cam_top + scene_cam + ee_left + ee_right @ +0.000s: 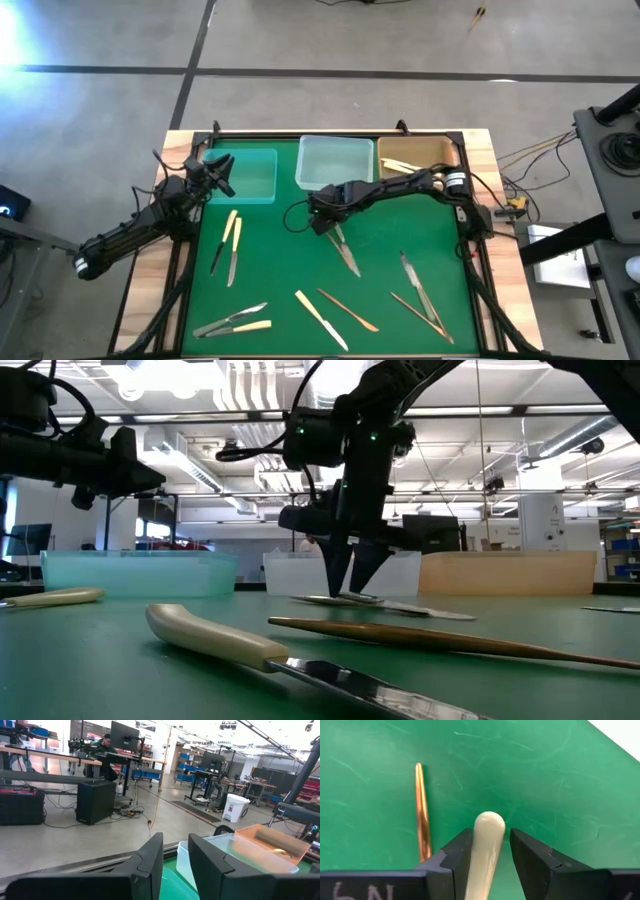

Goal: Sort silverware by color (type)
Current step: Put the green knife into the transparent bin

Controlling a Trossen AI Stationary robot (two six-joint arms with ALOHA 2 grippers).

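Right gripper (490,855) jaws straddle cream knife handle (485,845) mid-counter, apparently closing to lift it for sorting; left gripper (175,865) jaws spread, idle over teal tray (245,175).

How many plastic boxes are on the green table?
3. They line the far edge: the teal tray on the left, the clear tray in the middle, the tan tray on the right. None seems hidden.
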